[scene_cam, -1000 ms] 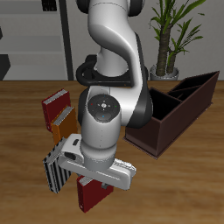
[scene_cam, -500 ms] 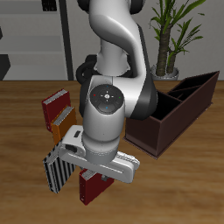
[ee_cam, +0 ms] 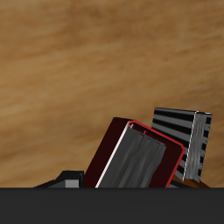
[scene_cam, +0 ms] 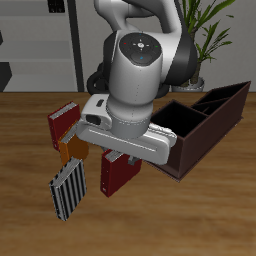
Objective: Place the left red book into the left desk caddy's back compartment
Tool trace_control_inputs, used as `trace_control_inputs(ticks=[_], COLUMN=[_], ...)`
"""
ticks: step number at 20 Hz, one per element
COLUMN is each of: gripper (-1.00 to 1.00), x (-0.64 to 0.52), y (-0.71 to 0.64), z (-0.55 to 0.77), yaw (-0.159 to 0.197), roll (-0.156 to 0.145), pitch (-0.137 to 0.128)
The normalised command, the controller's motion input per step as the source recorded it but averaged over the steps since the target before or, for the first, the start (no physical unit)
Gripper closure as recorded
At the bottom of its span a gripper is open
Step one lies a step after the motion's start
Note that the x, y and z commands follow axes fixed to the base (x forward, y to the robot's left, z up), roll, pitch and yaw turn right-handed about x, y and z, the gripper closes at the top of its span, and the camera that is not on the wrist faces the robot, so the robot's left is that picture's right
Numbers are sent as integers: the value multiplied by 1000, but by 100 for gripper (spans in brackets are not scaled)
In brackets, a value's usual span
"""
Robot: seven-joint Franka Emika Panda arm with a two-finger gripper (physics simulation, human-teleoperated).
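since a second ago the arm has risen and carried the left red book (scene_cam: 117,172) up off the table, away from the front edge where it stood beside the striped book (scene_cam: 68,188). now the book hangs upright under the gripper (scene_cam: 124,152), pinched at its top edge, clear of the wood; the wrist view shows it (ee_cam: 140,157) tilted, with the striped book (ee_cam: 185,140) just beyond. farther back, an orange-brown book (scene_cam: 71,147) and a darker red book (scene_cam: 62,122) stand together. the left desk caddy (scene_cam: 200,135) sits beside the arm, its back compartment (scene_cam: 222,100) farthest off.
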Motion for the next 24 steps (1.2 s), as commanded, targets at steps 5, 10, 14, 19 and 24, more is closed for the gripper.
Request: trace_control_inputs(ticks=[5,10,14,19,24], gripper=[100,100,100,100,100], x=[-568,-539,-594,-525,-516], y=[219,211,253,363,279], z=[820,557,423,251,158], yaw=[35,33,12,10,-16], roll=[21,16,8,5,10], pitch=[-104,-53,-37,-18,-27])
